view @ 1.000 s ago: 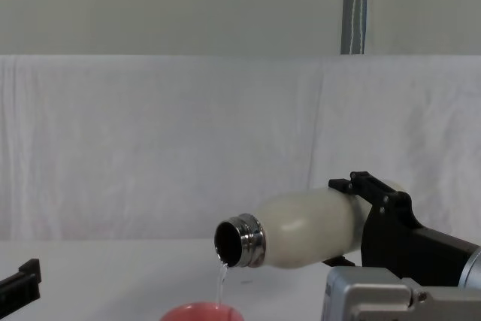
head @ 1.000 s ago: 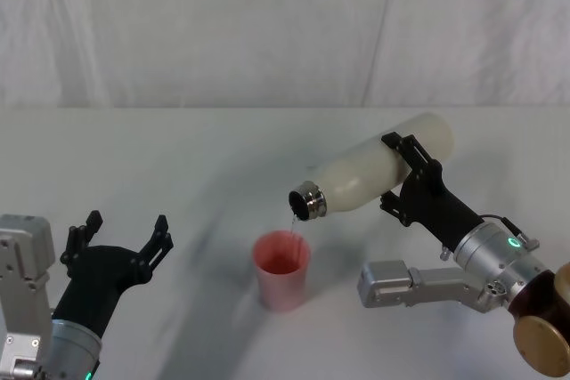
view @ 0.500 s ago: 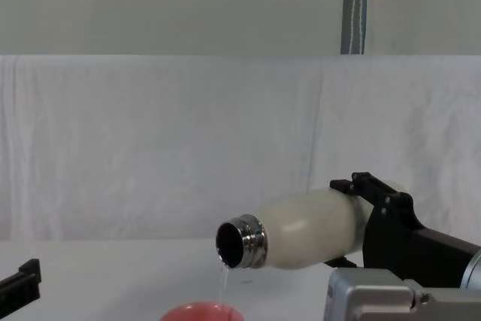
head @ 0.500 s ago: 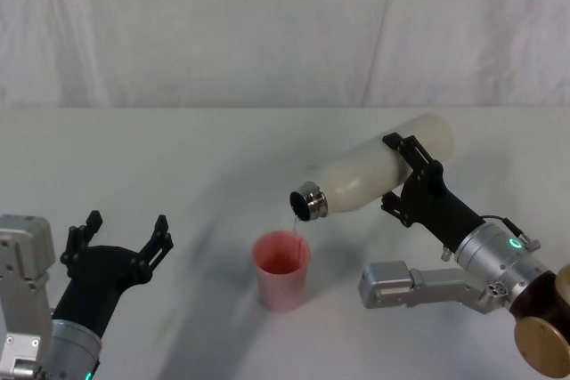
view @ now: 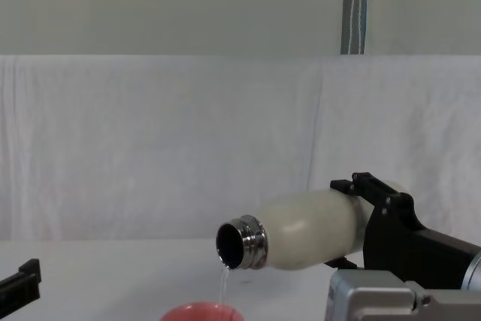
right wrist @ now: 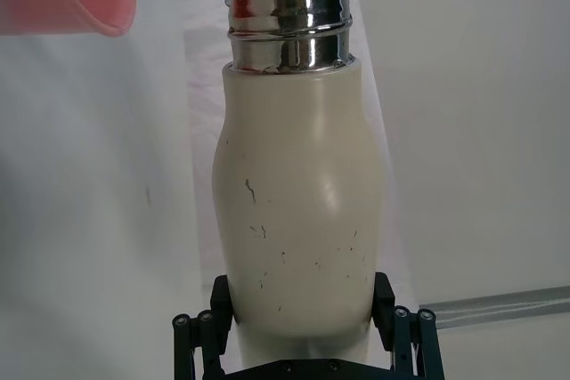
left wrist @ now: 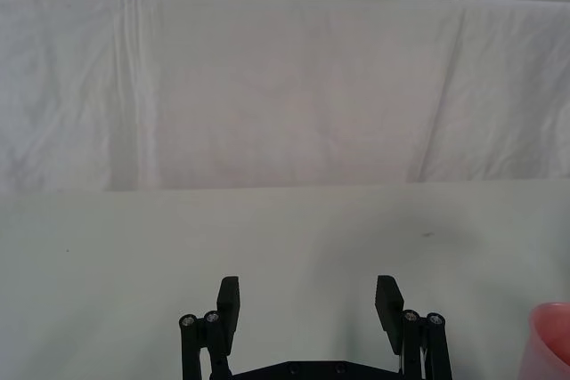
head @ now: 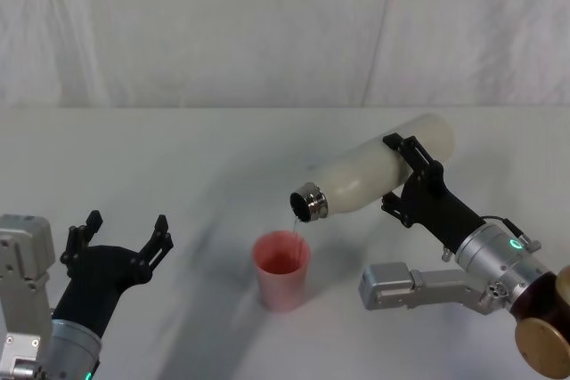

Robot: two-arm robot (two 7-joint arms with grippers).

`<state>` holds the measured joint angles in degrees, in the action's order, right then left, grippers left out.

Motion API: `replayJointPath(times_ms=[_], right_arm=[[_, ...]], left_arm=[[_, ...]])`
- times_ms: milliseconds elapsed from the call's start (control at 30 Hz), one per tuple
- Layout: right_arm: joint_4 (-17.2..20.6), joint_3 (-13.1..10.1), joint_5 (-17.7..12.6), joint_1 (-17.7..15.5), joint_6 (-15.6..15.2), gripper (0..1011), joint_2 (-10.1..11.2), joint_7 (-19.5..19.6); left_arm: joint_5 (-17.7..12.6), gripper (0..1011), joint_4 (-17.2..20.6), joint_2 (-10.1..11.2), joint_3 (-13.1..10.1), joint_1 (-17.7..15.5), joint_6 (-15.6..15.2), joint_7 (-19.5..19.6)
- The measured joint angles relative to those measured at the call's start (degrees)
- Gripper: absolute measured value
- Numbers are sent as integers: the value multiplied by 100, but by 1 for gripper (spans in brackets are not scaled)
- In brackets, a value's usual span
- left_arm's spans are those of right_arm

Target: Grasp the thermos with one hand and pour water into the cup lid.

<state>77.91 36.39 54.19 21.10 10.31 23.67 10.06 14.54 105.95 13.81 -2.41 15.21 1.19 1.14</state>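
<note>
- Right gripper [head: 408, 173]: mine, raised over the right half of the table, fingers pressed against both sides of the thermos body near its base end; in the right wrist view [right wrist: 303, 331] the black fingers bracket the bottle's lower flanks.
- Thermos [head: 374, 175]: cream-white, small dark scuffs, tipped close to horizontal with the base end higher, steel neck pointing toward my left and slightly down; also seen side-on in the chest view [view: 301, 229].
- Water [head: 292, 219]: a thin stream falling from the lower lip of the open neck into the cup below.
- Cup lid [head: 282, 269]: coral-pink, upright on the table, directly beneath the neck, apart from it; its rim shows at the bottom of the chest view [view: 201, 311].
- Left gripper [head: 120, 238]: mine, low at the left, fingers spread wide, holding nothing, well apart from the cup lid.
- Table [head: 178, 157]: white, with a white cloth hanging behind.
</note>
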Motion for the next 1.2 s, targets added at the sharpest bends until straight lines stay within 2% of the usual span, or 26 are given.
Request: replayJointPath(times_ms=[1200], right_arm=[[91, -5, -39, -85, 15, 956, 19, -16]], left_arm=[[0, 1001, 0, 0, 0, 0, 0, 0]])
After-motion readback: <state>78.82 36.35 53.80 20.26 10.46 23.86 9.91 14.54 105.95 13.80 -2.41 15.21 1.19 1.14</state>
